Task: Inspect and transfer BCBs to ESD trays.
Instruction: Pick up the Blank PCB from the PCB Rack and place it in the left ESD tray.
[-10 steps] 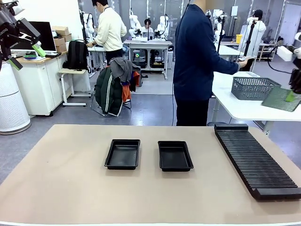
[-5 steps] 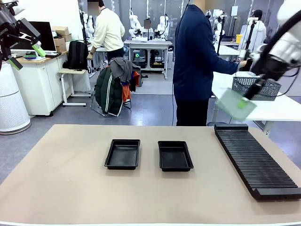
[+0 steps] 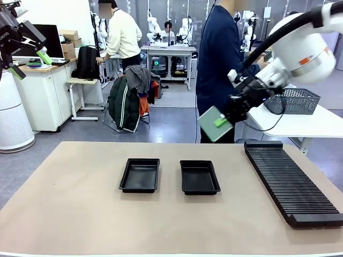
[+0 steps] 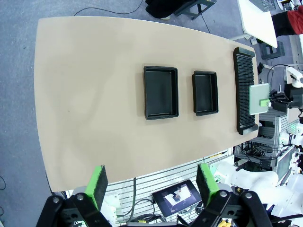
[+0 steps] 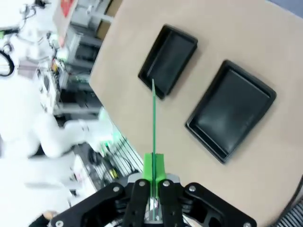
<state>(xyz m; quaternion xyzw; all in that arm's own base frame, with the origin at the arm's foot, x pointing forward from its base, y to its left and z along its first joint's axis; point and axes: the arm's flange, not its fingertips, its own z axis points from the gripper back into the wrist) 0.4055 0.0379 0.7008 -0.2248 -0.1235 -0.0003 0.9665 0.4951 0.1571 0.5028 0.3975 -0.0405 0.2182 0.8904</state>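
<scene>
Your R gripper (image 3: 224, 119) is clamped on 1 BCB (image 3: 213, 125). Nearer ESD tray (image 3: 199, 176) lies down and slightly left of it. L gripper (image 4: 151, 184), jaws apart, is farther off.

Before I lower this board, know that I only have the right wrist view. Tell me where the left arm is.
Observer: The left gripper hangs open, high up on the robot's left, well above the table and away from both ESD trays.
Operator: Say what lies right of the trays.
Observer: A long black slotted rack lies along the table's right side, apart from the trays.
Operator: Report the person.
Observer: The person stands at the table's far edge. In the front view they are right behind the BCB that the right gripper is shut on.
</scene>
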